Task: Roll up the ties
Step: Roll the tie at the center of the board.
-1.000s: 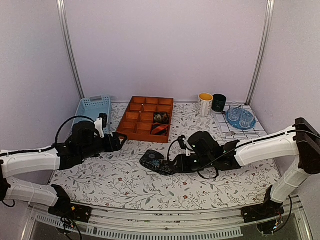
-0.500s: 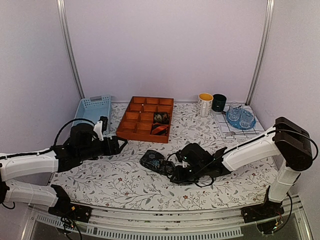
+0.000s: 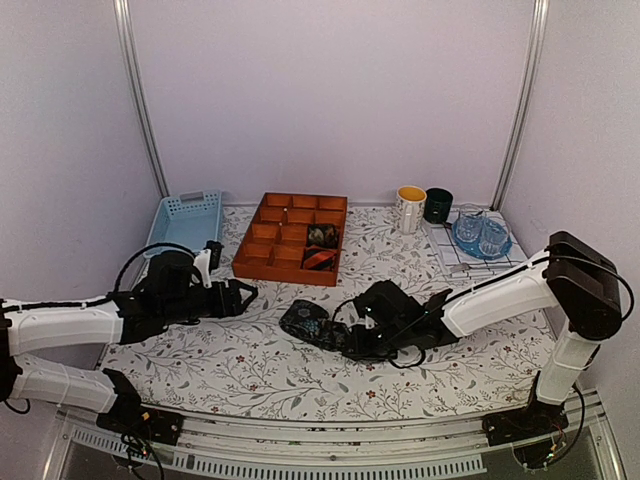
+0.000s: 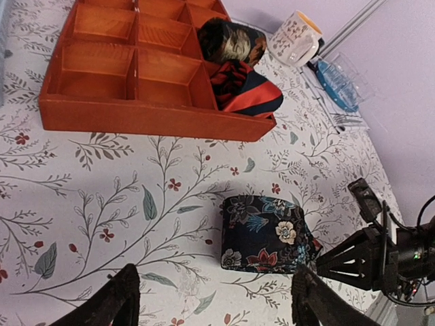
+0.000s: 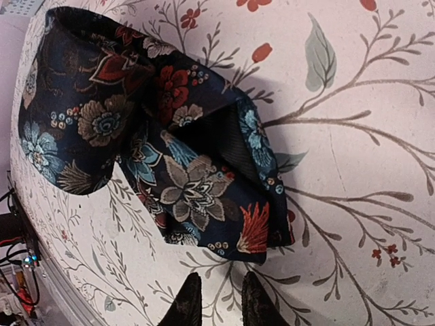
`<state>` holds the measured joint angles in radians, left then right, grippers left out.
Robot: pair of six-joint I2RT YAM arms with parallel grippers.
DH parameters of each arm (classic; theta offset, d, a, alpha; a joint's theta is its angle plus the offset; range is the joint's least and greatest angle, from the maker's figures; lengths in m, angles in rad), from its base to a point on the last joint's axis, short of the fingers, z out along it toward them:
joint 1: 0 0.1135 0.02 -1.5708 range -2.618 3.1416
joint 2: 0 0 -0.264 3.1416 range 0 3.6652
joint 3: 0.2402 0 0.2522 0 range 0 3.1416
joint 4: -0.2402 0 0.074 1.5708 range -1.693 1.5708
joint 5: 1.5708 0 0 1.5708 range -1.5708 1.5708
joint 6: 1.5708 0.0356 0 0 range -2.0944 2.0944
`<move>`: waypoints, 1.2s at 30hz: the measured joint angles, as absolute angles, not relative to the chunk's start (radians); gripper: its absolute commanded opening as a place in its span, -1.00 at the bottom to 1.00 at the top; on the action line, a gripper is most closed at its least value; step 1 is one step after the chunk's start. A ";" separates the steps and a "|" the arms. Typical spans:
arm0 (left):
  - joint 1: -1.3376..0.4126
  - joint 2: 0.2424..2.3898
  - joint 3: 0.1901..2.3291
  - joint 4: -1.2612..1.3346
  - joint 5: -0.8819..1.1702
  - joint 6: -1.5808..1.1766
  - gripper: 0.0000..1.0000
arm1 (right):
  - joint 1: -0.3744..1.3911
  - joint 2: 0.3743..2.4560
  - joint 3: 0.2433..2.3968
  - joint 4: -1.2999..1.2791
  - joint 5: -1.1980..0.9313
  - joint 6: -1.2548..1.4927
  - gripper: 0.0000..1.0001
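A dark floral tie (image 3: 306, 322) lies loosely folded on the flowered cloth, also in the left wrist view (image 4: 268, 234) and the right wrist view (image 5: 156, 136). My right gripper (image 3: 345, 338) (image 5: 219, 302) sits low just short of the tie's near edge. Its fingertips (image 5: 187, 299) stand a narrow gap apart with only cloth between them. My left gripper (image 3: 248, 292) (image 4: 217, 305) hovers wide open to the tie's left and holds nothing. Two rolled ties rest in the orange tray (image 4: 136, 119): a dark patterned one (image 4: 231, 41) and a red-and-black one (image 4: 245, 85).
The orange divided tray (image 3: 262, 262) stands behind the tie. A light blue basket (image 3: 188, 215) is at the back left. A white mug (image 3: 410, 208), a dark mug (image 3: 437, 205) and blue glasses (image 3: 480, 235) on a rack stand at the back right.
My right arm has dropped lower and drawn in toward the tie's near edge, and its jaws have narrowed. The left gripper has dropped slightly. The tie stays put.
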<state>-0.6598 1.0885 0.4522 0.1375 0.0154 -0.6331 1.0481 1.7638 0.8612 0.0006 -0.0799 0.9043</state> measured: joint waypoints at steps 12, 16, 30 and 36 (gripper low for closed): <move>-0.658 1.194 0.453 0.171 0.068 -0.667 0.69 | 1.073 1.763 1.128 -0.113 -0.058 0.764 -0.52; -0.657 1.194 0.453 0.174 0.071 -0.684 0.87 | 1.073 1.764 1.208 -0.113 -0.059 0.743 -0.53; -0.650 1.295 0.471 0.204 0.133 -0.686 0.79 | 1.016 1.885 1.316 -0.126 -0.115 0.740 -0.58; -0.643 1.342 0.479 0.232 0.177 -0.686 0.78 | 1.016 1.934 1.312 -0.137 -0.143 0.744 -0.60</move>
<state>-0.6426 1.3418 0.4793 0.2321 0.1772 -0.6861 1.0157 1.9343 1.3117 -0.1371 -0.1429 0.7437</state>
